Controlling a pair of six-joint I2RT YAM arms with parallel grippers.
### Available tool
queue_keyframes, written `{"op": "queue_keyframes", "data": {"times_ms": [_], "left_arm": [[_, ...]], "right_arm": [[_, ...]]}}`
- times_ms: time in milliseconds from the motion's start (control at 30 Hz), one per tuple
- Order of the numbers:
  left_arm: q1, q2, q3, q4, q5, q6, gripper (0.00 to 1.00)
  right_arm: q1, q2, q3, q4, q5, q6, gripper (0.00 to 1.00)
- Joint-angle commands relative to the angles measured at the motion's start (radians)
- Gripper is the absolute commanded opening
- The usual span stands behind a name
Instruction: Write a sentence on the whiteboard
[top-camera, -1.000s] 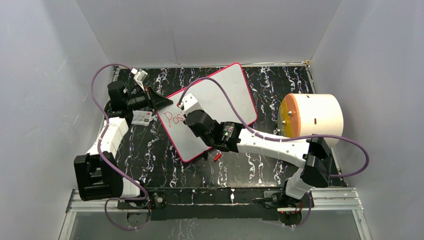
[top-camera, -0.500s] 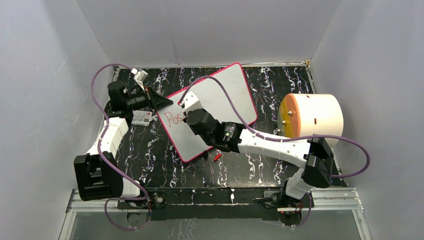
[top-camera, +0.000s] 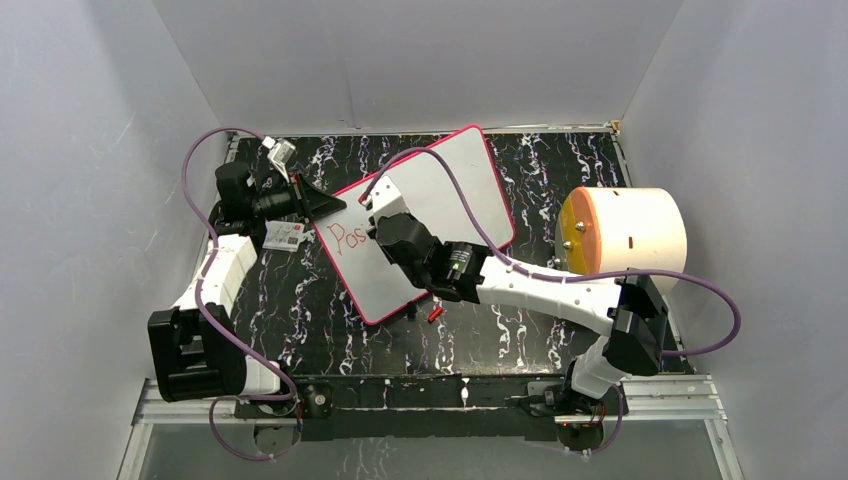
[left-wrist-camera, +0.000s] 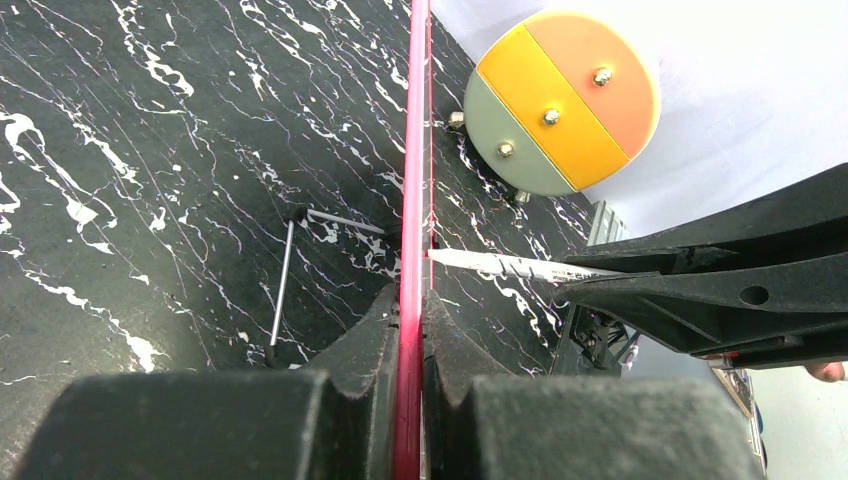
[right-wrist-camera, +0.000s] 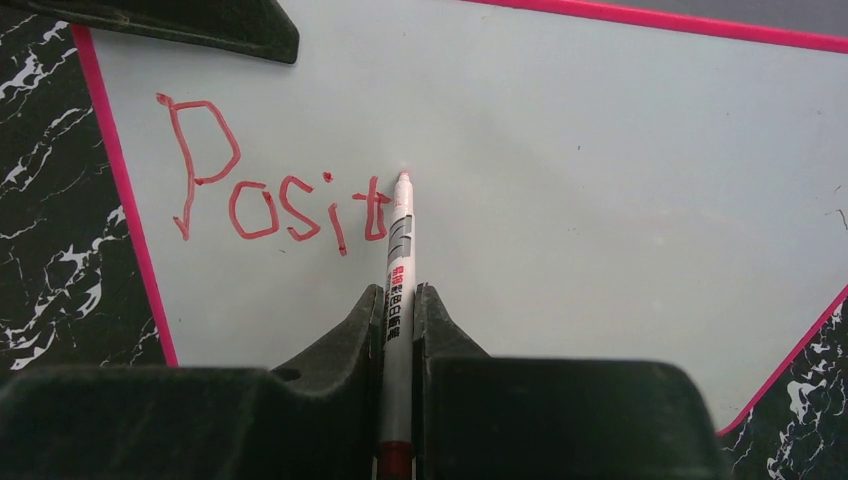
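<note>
From above, the whiteboard (top-camera: 455, 185) is sitting askew on the table (top-camera: 300, 320). At my left wrist, my left fingers (left-wrist-camera: 355, 345) are clenching its pink frame (left-wrist-camera: 412, 150) so it cannot slide. At my right, my right fingers (right-wrist-camera: 345, 335) are gripping the marker (right-wrist-camera: 399, 250), its tip just past "Posit" of the sentence (right-wrist-camera: 280, 205).

Left tool (left-wrist-camera: 410, 325) clamped shut; right tool (right-wrist-camera: 398, 305) clamped shut, arm reaching forward-left.

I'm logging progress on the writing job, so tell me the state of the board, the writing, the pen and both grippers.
whiteboard, edge clamped, mostly blank.
sentence, unfinished: only "Posit" written.
marker, uncapped, tip at the board just after the t.
left gripper, shut on the whiteboard's frame.
right gripper, shut on the marker.
</note>
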Motion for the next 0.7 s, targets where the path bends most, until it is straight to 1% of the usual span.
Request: {"op": "queue_keyframes", "data": {"times_ms": [0, 400, 667], "left_arm": [[0.006, 0.023, -0.014, -0.055, -0.104, 0.082, 0.0], [0.006, 0.023, -0.014, -0.055, -0.106, 0.082, 0.0], [0.006, 0.022, -0.014, -0.057, -0.106, 0.083, 0.0]], "right_arm": [[-0.01, -0.029, 0.0, 0.046, 0.025, 0.002, 0.0], [-0.022, -0.003, 0.027, -0.01, -0.042, 0.013, 0.0], [-0.022, -0.026, 0.016, -0.017, -0.025, 0.022, 0.0]]}}
